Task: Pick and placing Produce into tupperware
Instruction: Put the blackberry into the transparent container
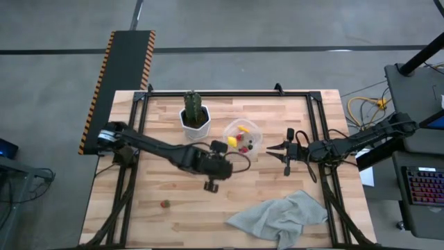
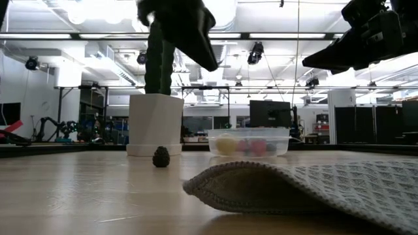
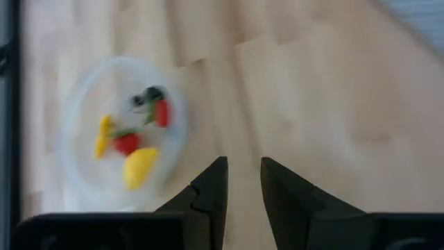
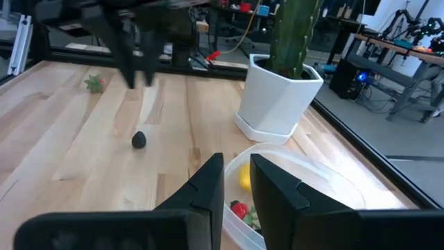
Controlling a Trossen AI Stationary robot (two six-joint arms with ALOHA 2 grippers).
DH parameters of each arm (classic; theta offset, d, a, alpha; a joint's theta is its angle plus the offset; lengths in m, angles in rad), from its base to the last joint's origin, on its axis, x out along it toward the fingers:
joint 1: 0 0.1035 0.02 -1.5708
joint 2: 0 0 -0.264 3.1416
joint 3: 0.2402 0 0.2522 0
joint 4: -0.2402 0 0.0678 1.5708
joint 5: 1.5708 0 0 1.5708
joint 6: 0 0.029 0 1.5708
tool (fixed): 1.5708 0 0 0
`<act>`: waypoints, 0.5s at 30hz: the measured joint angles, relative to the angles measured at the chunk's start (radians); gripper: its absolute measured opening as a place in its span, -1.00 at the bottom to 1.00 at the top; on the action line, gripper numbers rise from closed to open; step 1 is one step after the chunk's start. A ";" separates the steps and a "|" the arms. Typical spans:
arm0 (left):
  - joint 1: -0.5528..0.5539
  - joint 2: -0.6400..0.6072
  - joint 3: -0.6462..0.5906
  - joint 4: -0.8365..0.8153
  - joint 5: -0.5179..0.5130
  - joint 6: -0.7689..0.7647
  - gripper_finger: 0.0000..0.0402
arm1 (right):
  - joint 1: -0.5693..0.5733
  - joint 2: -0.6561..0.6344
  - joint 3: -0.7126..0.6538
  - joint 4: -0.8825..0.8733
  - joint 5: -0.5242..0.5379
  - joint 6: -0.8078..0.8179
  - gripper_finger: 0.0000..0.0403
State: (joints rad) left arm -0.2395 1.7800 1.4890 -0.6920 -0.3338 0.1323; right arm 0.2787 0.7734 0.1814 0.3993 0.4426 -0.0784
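Observation:
The clear tupperware stands on the table's far middle and holds yellow, red and dark toy pieces. A red strawberry lies on the near left boards. A dark berry sits on the wood near the pot. My left gripper hangs above the table beside the tupperware, pointing down, narrowly open and empty. My right gripper hovers just right of the tupperware, aimed level at it, also narrowly open and empty.
A white hexagonal pot with a cactus stands just left of the tupperware. A crumpled grey cloth lies at the near right. Black frame rails run along the table's edges. Bare boards lie at the near left.

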 joint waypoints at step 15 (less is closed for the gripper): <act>-0.024 -0.049 -0.213 0.013 0.199 -0.021 -0.31 | 0.000 0.000 0.000 0.001 -0.004 0.015 -0.69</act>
State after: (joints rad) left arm -0.2638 1.7312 1.2759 -0.6794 -0.1352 0.1109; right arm 0.2787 0.7738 0.1818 0.4004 0.4389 -0.0639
